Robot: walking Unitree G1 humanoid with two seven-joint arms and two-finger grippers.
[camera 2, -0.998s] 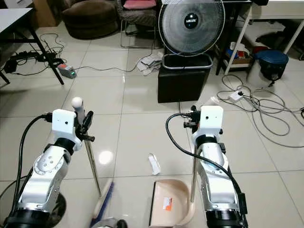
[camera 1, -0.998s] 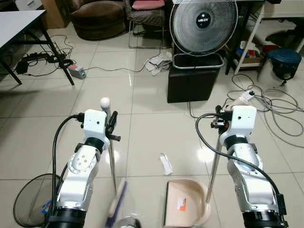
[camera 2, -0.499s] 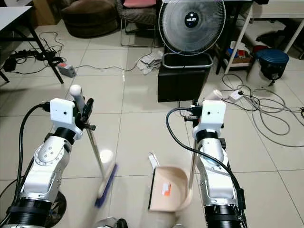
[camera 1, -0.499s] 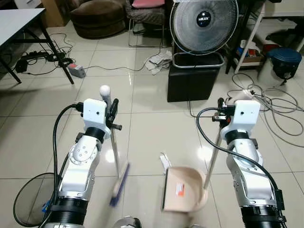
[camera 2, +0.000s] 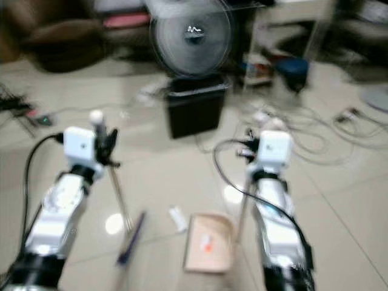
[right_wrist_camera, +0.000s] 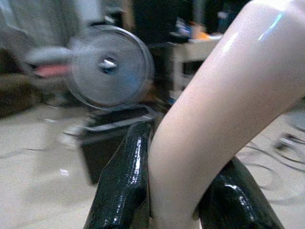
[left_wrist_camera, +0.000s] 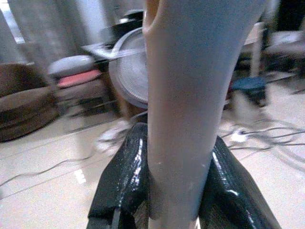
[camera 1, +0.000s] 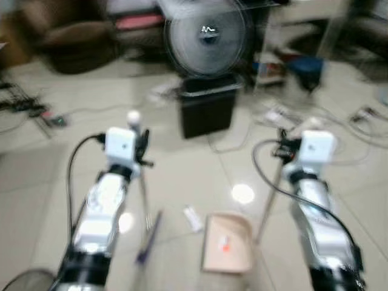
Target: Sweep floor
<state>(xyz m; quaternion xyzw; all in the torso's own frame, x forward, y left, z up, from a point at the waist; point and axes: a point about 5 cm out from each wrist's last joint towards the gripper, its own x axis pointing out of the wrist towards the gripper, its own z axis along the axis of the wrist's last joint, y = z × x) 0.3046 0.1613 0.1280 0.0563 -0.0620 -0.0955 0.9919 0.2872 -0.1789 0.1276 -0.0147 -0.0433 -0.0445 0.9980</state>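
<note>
Mid-sweep, my view swings past the fan [camera 1: 208, 37].
My left gripper [left_wrist_camera: 178, 191] clamps the broom [camera 1: 145, 233]; my right gripper [right_wrist_camera: 174, 191] clamps the dustpan [camera 1: 227, 251], now beside the paper scrap [camera 1: 193, 219].

Your head views are heavily motion-blurred. A ceiling light glares off the floor [camera 1: 242, 193]. Your wrist views' backgrounds smear too.

Head stereo pair looks fwd/down, blurred; wrist cams v. close, fwd; all share fan [camera 1: 208, 35]
</note>
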